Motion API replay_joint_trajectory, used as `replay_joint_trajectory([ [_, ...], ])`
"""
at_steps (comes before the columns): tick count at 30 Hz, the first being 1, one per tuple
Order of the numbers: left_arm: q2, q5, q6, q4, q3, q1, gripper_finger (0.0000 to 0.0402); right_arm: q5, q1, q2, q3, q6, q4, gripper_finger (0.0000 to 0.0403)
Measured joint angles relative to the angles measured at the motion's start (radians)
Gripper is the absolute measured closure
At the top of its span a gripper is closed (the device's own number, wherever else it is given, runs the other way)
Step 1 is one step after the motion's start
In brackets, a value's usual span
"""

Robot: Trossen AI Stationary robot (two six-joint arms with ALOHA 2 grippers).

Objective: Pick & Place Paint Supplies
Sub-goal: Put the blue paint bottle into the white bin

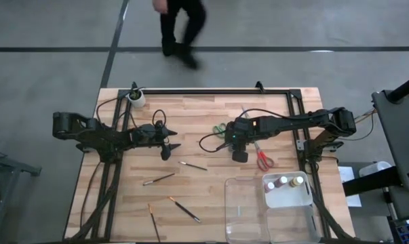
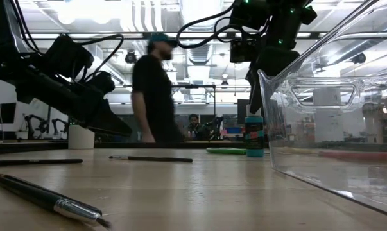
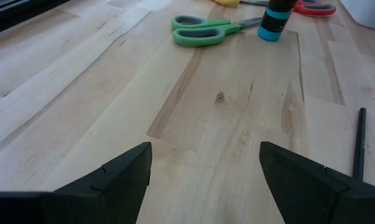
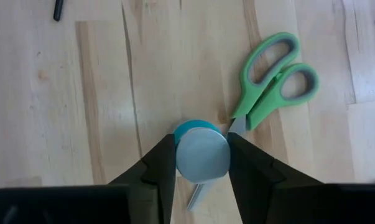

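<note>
Directly beneath, the upright teal bottle (image 4: 201, 154) stands capped between the right gripper's (image 4: 201, 163) 2 fingers, pinched at its sides.

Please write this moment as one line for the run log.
right gripper: fingers around teal paint bottle, bottle upright on table | left gripper: open, waiting, holds nothing | green scissors: beside bottle

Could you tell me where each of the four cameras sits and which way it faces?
High: above the table, straight down; both arms show.
Low: at table-top height, level toward the room; arms, a person behind.
Left wrist: on the left arm, past its open left hand toward the green scissors.
Right wrist: on the right arm, down on the right hand around the teal bottle.
Shared: both wrist views show scissors and bottle.
</note>
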Motion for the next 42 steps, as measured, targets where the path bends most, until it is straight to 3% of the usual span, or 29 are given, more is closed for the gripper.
replay_joint_trajectory([
  [13,0.000,0.000,0.000,0.000,0.000,0.000,0.0098,0.000,0.000,-0.004,-0.001,0.000,-0.001,0.0289],
  [20,0.000,0.000,0.000,0.000,0.000,0.000,0.0098,0.007,0.011,-0.077,0.032,0.059,-0.064,0.0288],
  [32,0.000,0.000,0.008,0.007,0.000,0.000,0.0098,0.080,0.124,-0.212,0.240,0.345,-0.443,0.0287],
  [42,0.000,0.000,0.015,0.007,0.000,0.000,0.0098,0.113,0.332,-0.272,0.424,0.763,-0.805,0.0287],
])
